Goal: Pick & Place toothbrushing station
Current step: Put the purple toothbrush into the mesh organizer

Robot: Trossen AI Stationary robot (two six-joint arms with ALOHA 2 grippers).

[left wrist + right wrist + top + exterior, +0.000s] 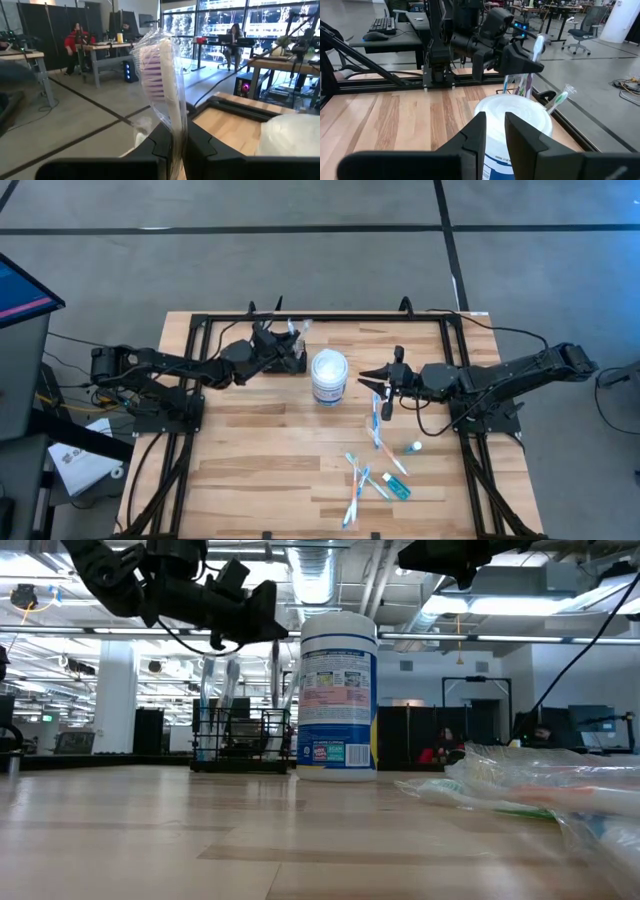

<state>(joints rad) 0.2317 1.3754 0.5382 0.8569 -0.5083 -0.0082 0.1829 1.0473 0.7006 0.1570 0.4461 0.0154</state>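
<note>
Left jaws: my left gripper (176, 150) is closed tight on a wrapped toothbrush (162, 80), bristle head standing up past my fingers; in the high view this gripper (283, 346) sits over the far edge of the counter (260, 450)
Right jaws: my right gripper (493, 131) stands a little parted with nothing between; in the high view it (372, 377) is just beside the white tub (329, 376)
Station: the black wire-mesh rack (242, 739) stands on the counter at the far edge, just beside the tub (338, 697), toothbrushes upright in it; from above my left arm covers most of it
Low view only: rack's mesh sides and the brush handles rising inside; wrapped items (530, 785) blurred at the near right
High view only: loose toothbrushes (368, 478) scattered on the near right of the counter, well apart from the rack
Right wrist only: tub lid (512, 112) from above, my left arm beyond it
Writing: tub label carries printed text; too small for me to read
Room: people at desks behind, seen past my left wrist
</note>
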